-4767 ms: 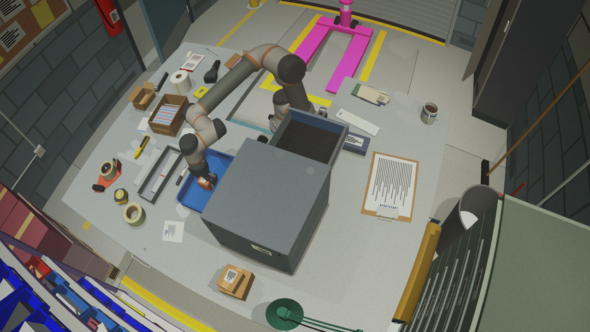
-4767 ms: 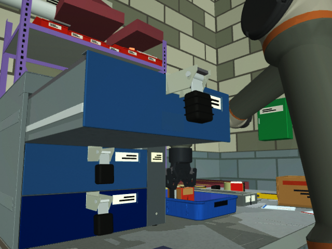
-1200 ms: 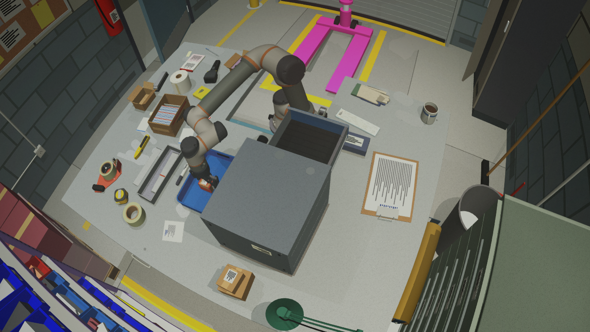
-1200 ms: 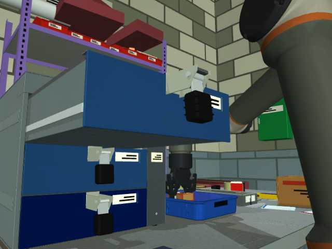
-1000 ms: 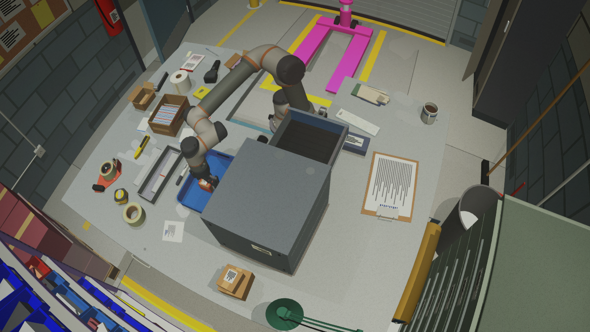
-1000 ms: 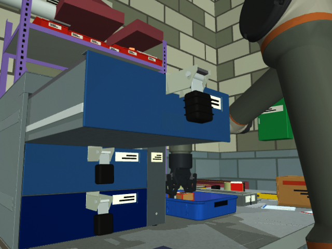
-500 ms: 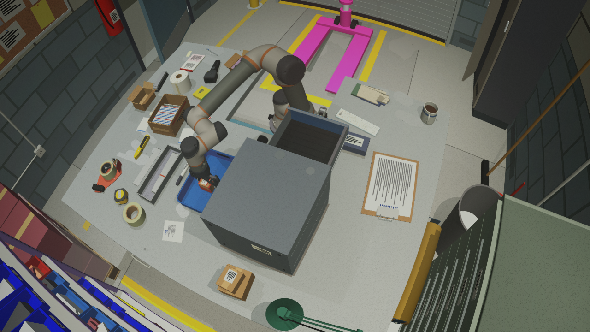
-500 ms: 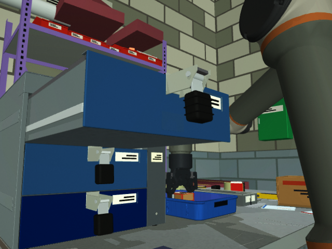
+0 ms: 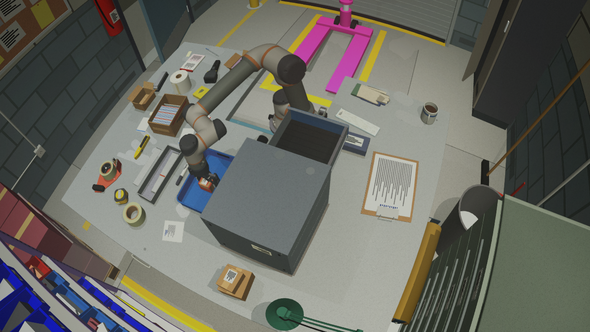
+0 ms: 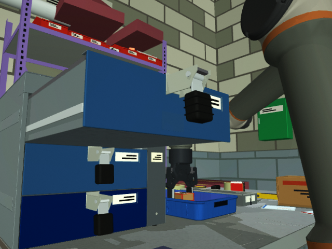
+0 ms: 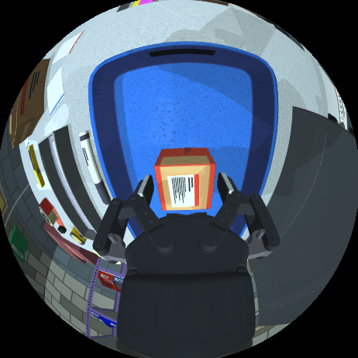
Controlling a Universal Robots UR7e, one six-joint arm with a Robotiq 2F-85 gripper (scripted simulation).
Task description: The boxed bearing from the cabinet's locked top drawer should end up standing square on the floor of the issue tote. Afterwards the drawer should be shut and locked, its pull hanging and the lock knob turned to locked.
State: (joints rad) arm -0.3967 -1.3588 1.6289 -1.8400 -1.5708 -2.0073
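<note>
The blue issue tote (image 9: 202,177) (image 10: 199,205) (image 11: 186,116) sits on the table beside the grey cabinet (image 9: 268,198). The boxed bearing (image 9: 205,183) (image 10: 184,196) (image 11: 185,184), tan with orange edges and a printed label on top, stands on the tote floor near the cabinet side. The cabinet's top drawer (image 9: 309,138) (image 10: 128,99) is pulled out and looks empty. Its black pull (image 10: 198,106) hangs from a grey bracket on the drawer front. The lock knob is visible at the cabinet's front edge. My gripper (image 9: 207,178) (image 10: 180,185) (image 11: 185,186) hovers over the box, fingers either side of it, open and holding nothing.
The cabinet wall stands right beside the tote, and the open drawer overhangs nearby. A grey tray (image 9: 159,173) and a marker (image 11: 93,166) lie along the tote's other side. Tape rolls, cartons and a clipboard (image 9: 390,186) are spread over the table.
</note>
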